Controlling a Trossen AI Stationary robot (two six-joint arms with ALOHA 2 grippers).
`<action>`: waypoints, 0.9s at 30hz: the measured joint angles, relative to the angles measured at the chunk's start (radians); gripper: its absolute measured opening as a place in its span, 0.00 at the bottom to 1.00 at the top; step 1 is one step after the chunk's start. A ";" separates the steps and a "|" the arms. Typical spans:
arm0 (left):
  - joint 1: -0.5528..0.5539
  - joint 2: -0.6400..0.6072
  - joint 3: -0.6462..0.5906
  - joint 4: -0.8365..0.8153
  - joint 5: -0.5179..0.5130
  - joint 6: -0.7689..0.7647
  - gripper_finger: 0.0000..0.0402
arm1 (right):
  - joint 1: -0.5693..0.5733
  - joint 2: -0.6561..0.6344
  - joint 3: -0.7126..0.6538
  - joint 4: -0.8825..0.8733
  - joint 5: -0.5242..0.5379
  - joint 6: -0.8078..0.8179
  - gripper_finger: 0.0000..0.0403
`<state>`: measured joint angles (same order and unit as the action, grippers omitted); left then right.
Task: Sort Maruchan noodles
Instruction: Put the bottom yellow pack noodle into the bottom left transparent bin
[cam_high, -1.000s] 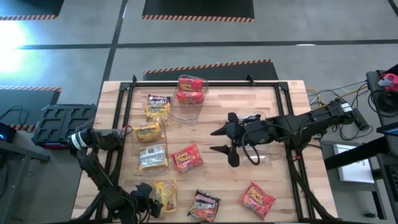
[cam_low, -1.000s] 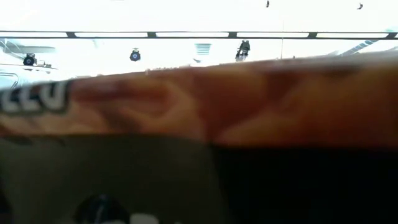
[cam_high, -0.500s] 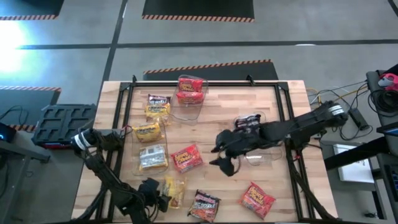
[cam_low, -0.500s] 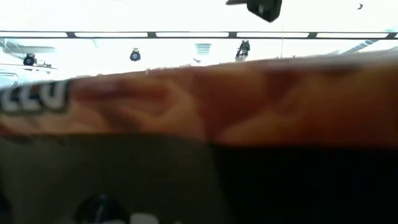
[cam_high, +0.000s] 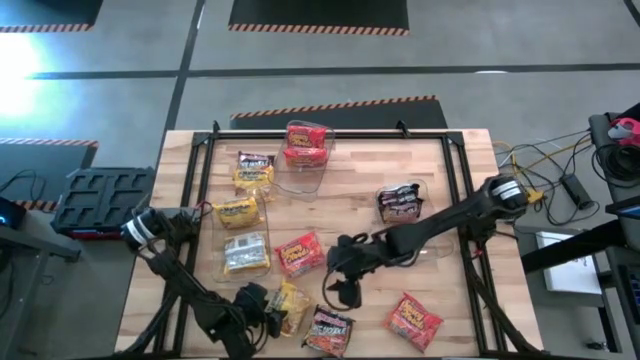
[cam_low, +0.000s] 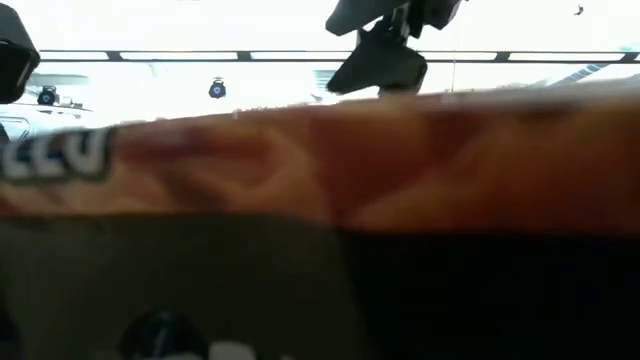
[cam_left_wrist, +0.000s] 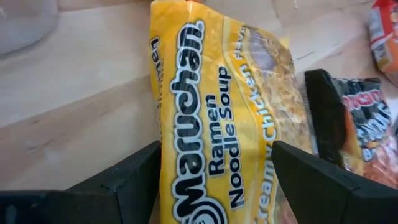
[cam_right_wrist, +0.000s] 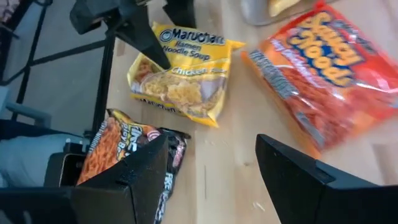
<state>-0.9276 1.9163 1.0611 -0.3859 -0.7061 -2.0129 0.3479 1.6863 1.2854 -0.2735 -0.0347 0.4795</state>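
Noodle packets lie spread over the wooden table (cam_high: 440, 150). My left gripper (cam_high: 262, 302) is near the near edge, part open around a yellow packet (cam_high: 292, 305) that also fills the left wrist view as the yellow packet (cam_left_wrist: 224, 124). My right gripper (cam_high: 343, 282) is open and hangs over bare wood between a red packet (cam_high: 300, 252) and a dark packet (cam_high: 330, 328). In the right wrist view my right gripper (cam_right_wrist: 211, 162) looks down on that dark packet (cam_right_wrist: 134, 155), the yellow packet (cam_right_wrist: 183, 74) and the red packet (cam_right_wrist: 323, 74). My left gripper holds the yellow packet by the end nearest the table's left edge (cam_left_wrist: 186, 186), with one finger on each long side of it. The fingers (cam_right_wrist: 152, 50) come in low from the table's left and lie along the packet. The packet looks crumpled, its far end on the table.
Clear bins hold a red packet (cam_high: 305, 145), a pale packet (cam_high: 245, 252) and a dark packet (cam_high: 400, 200). More packets lie at the far left (cam_high: 253, 170), (cam_high: 238, 212), and a red one near the near right corner (cam_high: 413, 320). A packet (cam_low: 320, 170) blocks the low view.
My right gripper has swept from beside the middle-right bin toward the table's near edge and left, lowering until it shows in the low view. My left gripper has moved right and slightly toward the far edge, and the yellow packet has gone along with it and crumpled.
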 joint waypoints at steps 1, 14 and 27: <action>0.000 0.006 0.001 0.007 -0.006 0.005 0.70 | 0.005 0.016 0.000 0.026 0.000 -0.007 0.57; 0.007 -0.010 0.001 0.041 -0.011 0.052 0.70 | 0.033 0.184 0.001 0.273 -0.015 -0.045 0.57; 0.047 -0.005 0.001 0.071 -0.033 0.151 0.70 | 0.034 0.286 0.002 0.388 -0.123 -0.001 0.57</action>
<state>-0.8803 1.9118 1.0618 -0.3153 -0.7390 -1.8618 0.3820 1.9719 1.2873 0.1140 -0.1580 0.4780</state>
